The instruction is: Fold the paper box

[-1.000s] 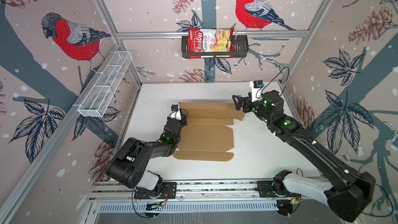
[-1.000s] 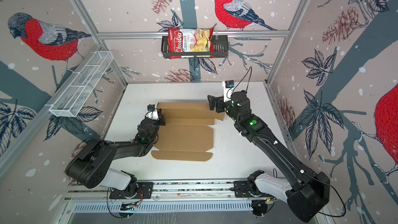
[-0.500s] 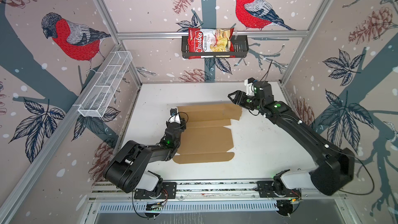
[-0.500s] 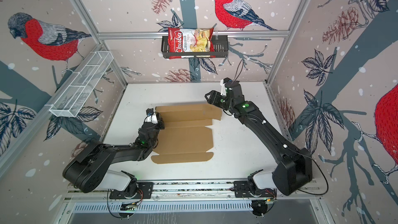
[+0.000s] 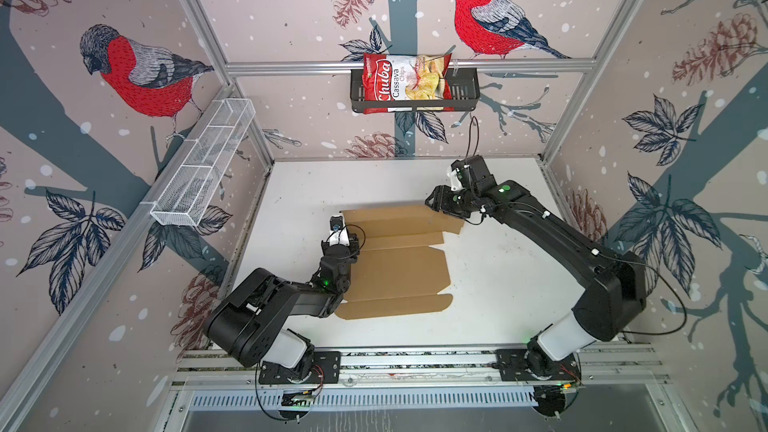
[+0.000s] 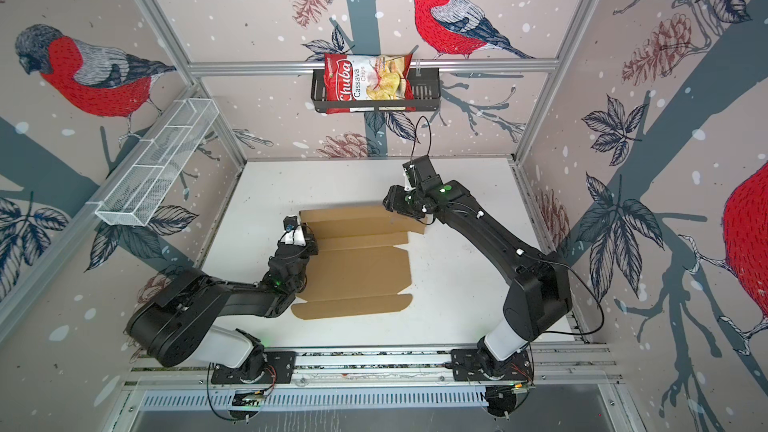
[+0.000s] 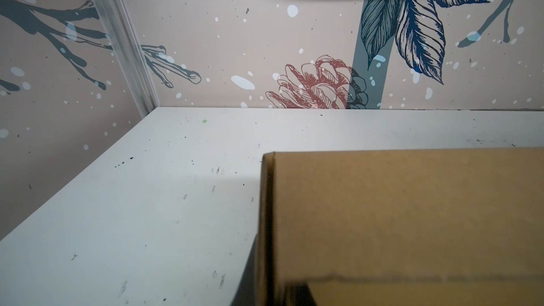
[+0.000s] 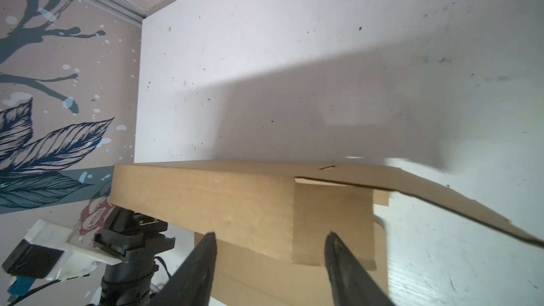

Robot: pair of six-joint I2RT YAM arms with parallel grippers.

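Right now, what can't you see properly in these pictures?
- left tool: tips hidden under its own wrist in both top views.
- cardboard: one side edge covered by the left arm there.
- right tool: touching cardboard or not, unclear in right wrist view.
- chips bag: small print too tiny in both top views.

One paper box (image 5: pixel 399 272), one chips bag (image 5: pixel 405 83), two baskets (image 5: pixel 465 93) (image 5: pixel 199 176), two robot arms (image 5: pixel 291 297) (image 5: pixel 552 230).

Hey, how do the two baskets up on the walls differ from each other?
The white basket is long wire mesh split into compartments; the black basket is shorter, with no dividers showing. The white basket hangs on the left wall; the black basket is on the back wall. The white basket looks empty; the black basket holds a red chips bag. Both are open-topped and wall-mounted.
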